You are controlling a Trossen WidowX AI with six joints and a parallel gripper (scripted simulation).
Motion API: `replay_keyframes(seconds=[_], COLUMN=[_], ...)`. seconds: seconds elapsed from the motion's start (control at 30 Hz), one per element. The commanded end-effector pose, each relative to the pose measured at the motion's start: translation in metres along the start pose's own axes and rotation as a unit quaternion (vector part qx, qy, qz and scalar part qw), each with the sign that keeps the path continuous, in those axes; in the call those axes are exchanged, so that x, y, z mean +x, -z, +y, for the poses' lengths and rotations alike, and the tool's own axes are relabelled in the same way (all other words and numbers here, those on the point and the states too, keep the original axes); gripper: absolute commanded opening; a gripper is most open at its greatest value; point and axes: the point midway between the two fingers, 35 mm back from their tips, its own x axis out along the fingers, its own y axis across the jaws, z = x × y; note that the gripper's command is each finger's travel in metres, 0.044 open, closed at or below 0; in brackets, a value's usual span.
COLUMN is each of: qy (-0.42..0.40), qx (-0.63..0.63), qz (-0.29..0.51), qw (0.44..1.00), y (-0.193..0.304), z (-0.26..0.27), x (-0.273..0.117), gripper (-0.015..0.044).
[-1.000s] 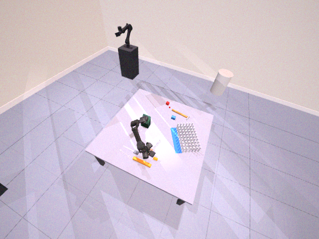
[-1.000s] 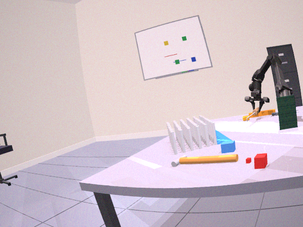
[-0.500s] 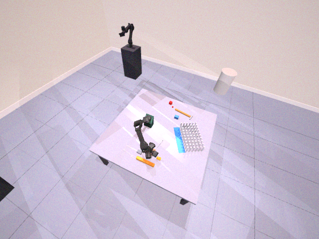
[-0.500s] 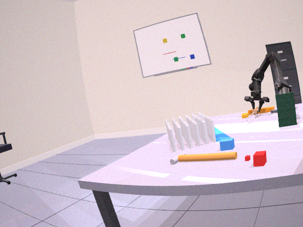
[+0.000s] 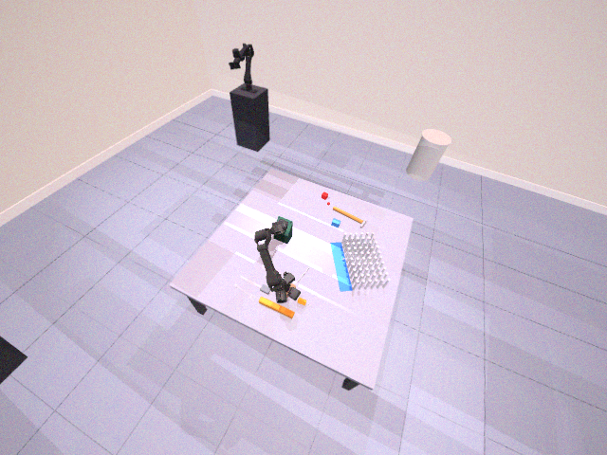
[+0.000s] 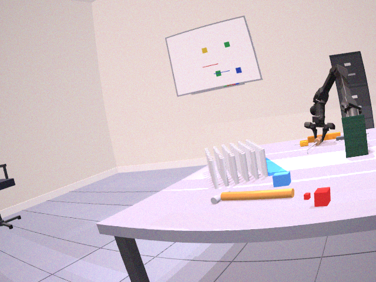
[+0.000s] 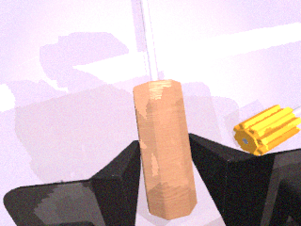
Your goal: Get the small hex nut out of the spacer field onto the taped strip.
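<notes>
The hook [image 5: 303, 275] [image 6: 311, 147] [image 7: 164, 146] is pinched by its handle in the gripper [image 5: 292, 286] [image 6: 318, 139] [image 7: 163, 141], best kept high and level toward the spacers [image 5: 365, 262] [image 6: 237, 164], where the nut, unseen, should be sought.

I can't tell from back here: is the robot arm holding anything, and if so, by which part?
Yes. The gripper holds a hooked tool by its wooden handle, around the middle.

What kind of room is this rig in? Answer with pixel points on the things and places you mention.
Probably an office or lab-style workroom: a tilted whiteboard [image 6: 214, 57] on the wall, a dark filing cabinet [image 6: 352, 60] behind the arm, and a second robot arm on a black pedestal [image 5: 250, 119].
</notes>
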Motion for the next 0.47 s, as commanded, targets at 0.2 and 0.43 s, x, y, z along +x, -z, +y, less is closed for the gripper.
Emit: replay_keyframes(seconds=[0.2,0.43], qy=[0.000,0.000], qx=[0.000,0.000], qz=[0.000,0.000], qw=[1.000,1.000], y=[-0.0001,-0.0001], z=[-0.0005,-0.0005], x=[-0.0007,-0.0007], gripper=[0.0236,0.0420])
